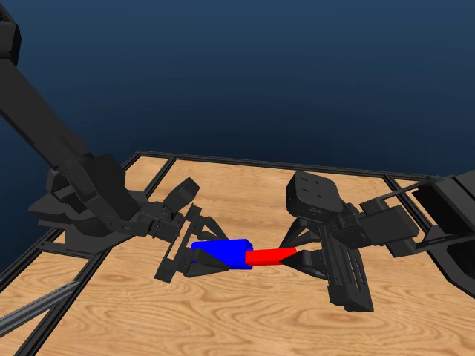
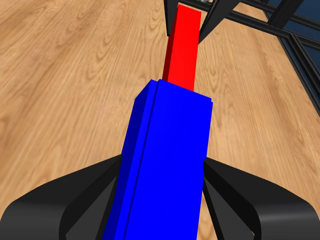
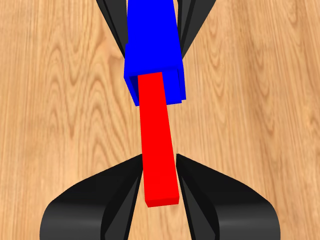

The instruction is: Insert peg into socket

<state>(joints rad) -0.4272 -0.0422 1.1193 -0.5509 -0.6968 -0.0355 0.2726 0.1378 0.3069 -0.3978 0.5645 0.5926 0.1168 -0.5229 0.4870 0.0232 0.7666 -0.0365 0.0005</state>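
The blue socket (image 1: 223, 254) hangs above the table middle, gripped by my left gripper (image 1: 194, 259), whose jaws are shut on its sides. The red peg (image 1: 271, 256) is held by my right gripper (image 1: 303, 258), shut on its outer end. The peg's free end sits inside the socket's open mouth. In the left wrist view the socket (image 2: 165, 165) fills the jaws and the peg (image 2: 184, 47) sticks out of its far end. From the right wrist camera the peg (image 3: 158, 140) runs from my jaws into the socket (image 3: 152, 45), at a slight angle.
A black frame rail (image 1: 260, 162) borders the wooden table (image 1: 223, 319) at the back and sides. The left arm (image 1: 52, 141) rises at the left, the right arm (image 1: 438, 222) at the right.
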